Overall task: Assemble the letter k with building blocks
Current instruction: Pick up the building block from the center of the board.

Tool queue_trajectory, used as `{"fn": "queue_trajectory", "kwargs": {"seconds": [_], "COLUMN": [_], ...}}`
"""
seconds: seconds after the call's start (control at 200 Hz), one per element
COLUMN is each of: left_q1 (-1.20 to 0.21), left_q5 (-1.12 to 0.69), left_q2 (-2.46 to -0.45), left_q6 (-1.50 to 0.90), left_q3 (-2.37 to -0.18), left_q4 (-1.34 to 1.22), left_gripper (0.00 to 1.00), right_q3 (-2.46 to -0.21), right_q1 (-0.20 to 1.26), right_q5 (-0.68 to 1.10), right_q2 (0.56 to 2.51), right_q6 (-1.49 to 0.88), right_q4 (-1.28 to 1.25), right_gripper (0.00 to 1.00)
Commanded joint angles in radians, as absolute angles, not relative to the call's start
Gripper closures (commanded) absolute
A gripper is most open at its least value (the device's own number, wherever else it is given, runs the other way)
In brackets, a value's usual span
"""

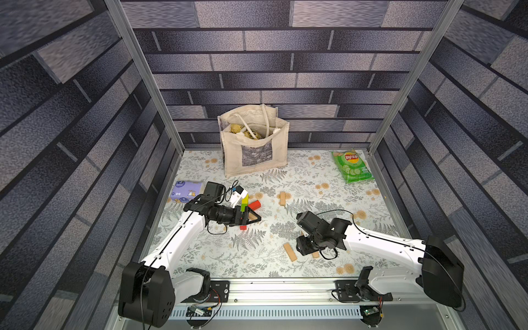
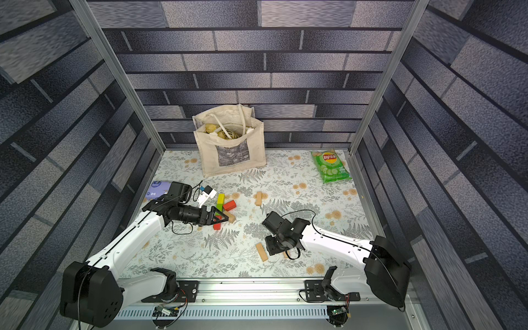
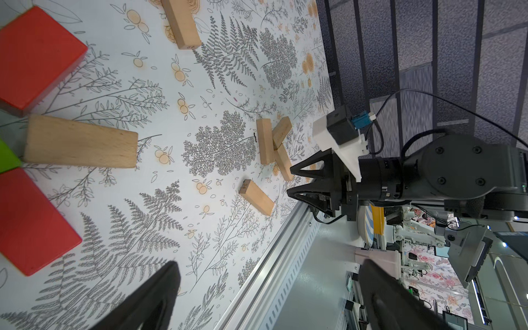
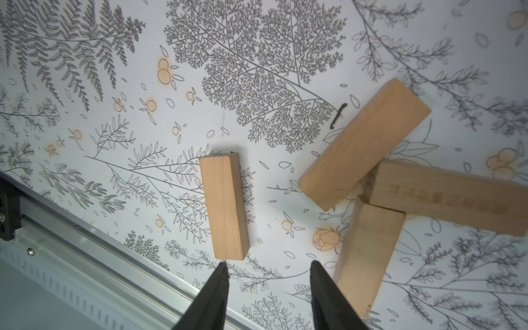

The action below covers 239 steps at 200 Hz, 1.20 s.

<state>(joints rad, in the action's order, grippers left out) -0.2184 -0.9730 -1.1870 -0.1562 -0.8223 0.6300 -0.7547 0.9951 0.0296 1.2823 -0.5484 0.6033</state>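
So here's where we're at. The right pincer (image 4: 268, 264) is half spread with nothing between its fingers, low over the bench (image 4: 143, 85). The loose tan block (image 4: 225, 205) lies flat just ahead of one fingertip, its length pointing away from the pincer — not between the jaws, but off to that finger's side. Close on the other finger's side sit three tan blocks (image 4: 363, 143) touching in a cluster, which we read as one stem piece plus two slanted arms, the start of a tan k.

The left pincer (image 3: 270, 263) is spread as wide as it goes, holding nothing, hovering just beside the multicoloured letter k (image 2: 219, 205). From above its fingers cover part of that figure, so we can't quite tell whether every block there touches.

Handling-wise, we reckon these bricks are easy: light, stiff wood, nothing to crush, but smooth enough to skate on the bench if a fingertip clips them. We'd slide the right pincer sideways until the loose block is centred, then pinch across its two long sides around mid-length — grabbing near an end would probably let it swing. And we'd keep clear of the cluster, since one nudge would knock the arms out of line.
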Motion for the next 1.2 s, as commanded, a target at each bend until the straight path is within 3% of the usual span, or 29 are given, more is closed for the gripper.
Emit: {"fn": "queue_trajectory", "kwargs": {"seconds": [0.0,0.25,0.897,1.192], "left_q1": [-0.206,-0.163,-0.152,-0.161], "left_q5": [-1.024,-1.064,-1.01,-1.007], "left_q2": [-1.223,-1.276,-1.226,-1.22], "left_q6": [-0.107,-0.086,-0.077,-0.075], "left_q3": [-0.848,-0.871,-0.868,-0.868], "left_q4": [0.613,0.634,0.645,0.647], "left_gripper": [0.0,0.0,0.0,0.0], "right_q3": [-0.763,-0.865,-0.875,-0.892], "right_q1": [1.012,1.054,1.1,1.109], "right_q5": [0.043,0.038,0.044,0.004], "right_q2": [1.311,1.513,1.574,1.613], "right_q6": [-0.501,-0.458,-0.443,-0.45], "right_q4": [0.528,0.57,0.571,0.58], "right_gripper": [0.51,0.53,0.52,0.61]}}
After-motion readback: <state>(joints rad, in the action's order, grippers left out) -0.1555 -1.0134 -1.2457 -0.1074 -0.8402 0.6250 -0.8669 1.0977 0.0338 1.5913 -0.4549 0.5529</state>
